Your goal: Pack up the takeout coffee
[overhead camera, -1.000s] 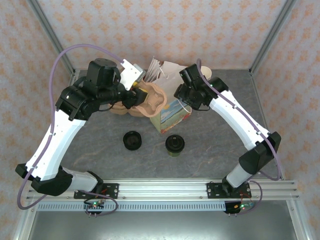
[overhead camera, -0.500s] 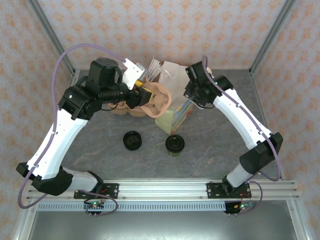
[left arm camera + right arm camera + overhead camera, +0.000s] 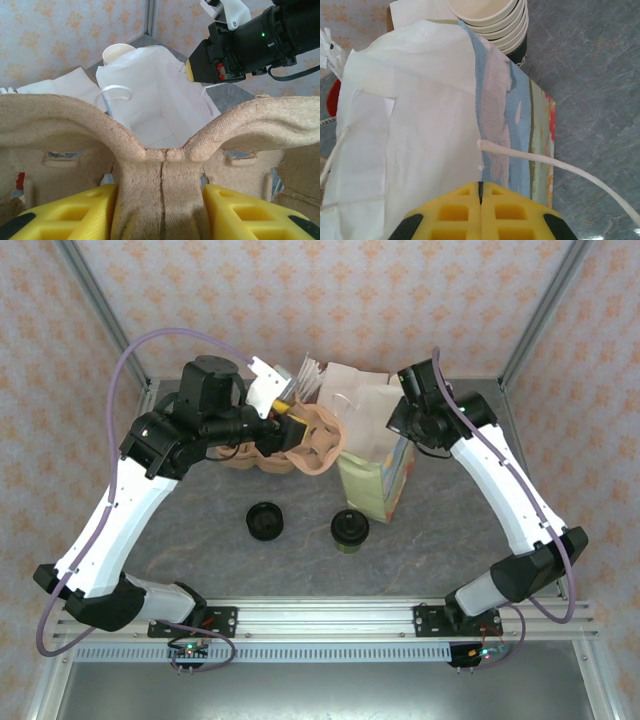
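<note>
Two grips: right gripper (image 3: 480, 189) pinched the paper bag (image 3: 410, 125) rim, fingers together; left gripper (image 3: 162, 207) clamped the pulp cup carrier (image 3: 165, 150).
Care needed: bag mouth wanted holding upright and wide; takeout coffee (image 3: 349, 529) stood apart.

The takeout coffee (image 3: 350, 529), a small cup with a black lid and dark greenish sides, stands upright on the bench (image 3: 440, 540).

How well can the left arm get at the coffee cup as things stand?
Probably not yet. The left gripper is clamped on the cardboard cup carrier, so it is occupied. The coffee cup stands in the open on the table; the carrier would likely have to go down first.
</note>
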You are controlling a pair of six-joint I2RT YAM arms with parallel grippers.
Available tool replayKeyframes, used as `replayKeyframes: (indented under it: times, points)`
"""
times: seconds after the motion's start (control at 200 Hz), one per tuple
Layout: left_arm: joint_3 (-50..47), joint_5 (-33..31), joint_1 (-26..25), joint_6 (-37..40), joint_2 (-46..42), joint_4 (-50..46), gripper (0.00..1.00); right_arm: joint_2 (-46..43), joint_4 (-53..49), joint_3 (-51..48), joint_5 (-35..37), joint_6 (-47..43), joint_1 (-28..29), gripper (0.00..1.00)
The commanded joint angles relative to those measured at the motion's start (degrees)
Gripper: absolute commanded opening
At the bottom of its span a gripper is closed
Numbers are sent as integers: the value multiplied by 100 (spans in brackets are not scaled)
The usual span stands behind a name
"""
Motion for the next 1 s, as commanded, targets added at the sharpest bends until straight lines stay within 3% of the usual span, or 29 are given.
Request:
replayKeyframes:
  times: [0.0,0.385,0.611,0.831,0.991]
  points:
    - [216,161,-170,-33,79,211,46,-304,-307,113,88,-379,-49,0]
    - [840,356,-835,-67,697,366,46,-757,-1225,311,237,-1534,-89,0]
    - [966,608,-1126,-76,1117,635,46,-1176,-1020,-170,-431,-2072,-91,0]
    - [957,1598,-1185,254,1532,781,46,-1532,-681,-652,-1025,-2461,-87,0]
    - [1209,2213,-1190,784,1871,301,46,-1660,-600,-798,-1104,-2702,-90,0]
